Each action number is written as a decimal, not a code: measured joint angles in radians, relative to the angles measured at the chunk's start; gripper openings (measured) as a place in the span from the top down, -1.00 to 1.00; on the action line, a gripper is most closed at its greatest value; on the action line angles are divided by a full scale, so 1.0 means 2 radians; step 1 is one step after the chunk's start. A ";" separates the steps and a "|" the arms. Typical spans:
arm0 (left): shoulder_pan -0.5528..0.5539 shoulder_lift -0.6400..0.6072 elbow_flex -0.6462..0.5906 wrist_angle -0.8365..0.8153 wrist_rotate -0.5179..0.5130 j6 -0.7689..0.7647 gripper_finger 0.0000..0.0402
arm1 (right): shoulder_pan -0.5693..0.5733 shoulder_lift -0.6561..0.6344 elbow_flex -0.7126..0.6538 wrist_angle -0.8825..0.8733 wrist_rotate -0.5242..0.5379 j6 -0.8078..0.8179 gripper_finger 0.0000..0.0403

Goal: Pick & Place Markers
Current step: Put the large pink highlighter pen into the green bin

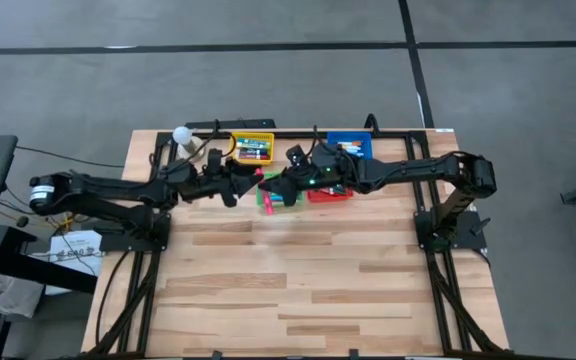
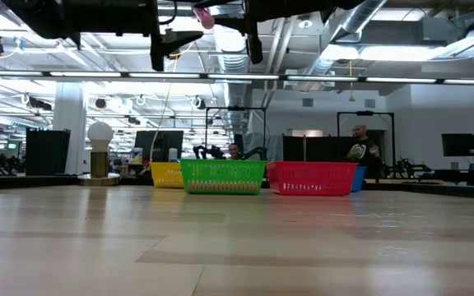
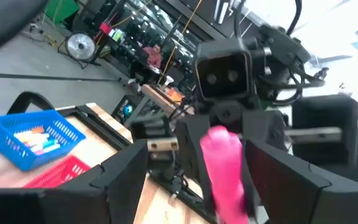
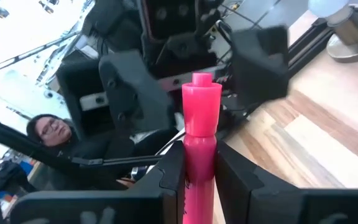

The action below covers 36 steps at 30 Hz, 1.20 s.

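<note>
Pink is the colour at the centre of things: we are seeing a pink marker [image 4: 201, 134] standing up between the fingers of the right end effector [image 4: 199, 171], which is clamped narrowly on its barrel. The left end effector [image 3: 229, 180] is facing it with its fingers spread wide, and the marker's tip is sitting just between them, apparently not yet gripped on that side.

We are judging this to be a handover in mid-air, above the row of baskets at the far side of the desk [image 1: 318, 290]. The next move is calling for the left fingers to close squarely on the free end before the right ones let go; a skewed pinch could tip the marker out.

From above, we are only making out the two arms meeting over the green basket [image 1: 273, 203] and red basket [image 1: 330, 194], with the yellow basket [image 1: 252, 148] and blue basket [image 1: 352, 144] beyond. The wrist views alone are showing the grip itself. The level view is giving us the baskets in a line and a pink speck high overhead.
</note>
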 joint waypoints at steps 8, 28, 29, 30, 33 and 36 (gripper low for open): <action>0.004 0.013 0.007 0.000 0.020 -0.018 -0.34 | 0.002 0.000 0.000 0.000 -0.009 -0.004 0.74; 0.003 0.015 0.008 0.007 0.028 -0.025 0.68 | 0.001 0.001 0.000 -0.008 -0.016 -0.031 0.65; 0.003 0.015 0.008 0.007 0.028 -0.025 0.68 | 0.001 0.001 0.000 -0.008 -0.017 -0.031 0.62; 0.003 0.015 0.008 0.007 0.028 -0.025 0.68 | 0.001 0.001 0.000 -0.007 -0.018 -0.031 0.59; 0.003 0.015 0.008 0.008 0.026 -0.025 0.68 | 0.001 0.001 0.000 -0.007 -0.019 -0.042 0.47; 0.003 0.015 0.008 0.008 0.025 -0.025 0.68 | 0.000 0.001 0.000 -0.005 -0.025 -0.044 0.32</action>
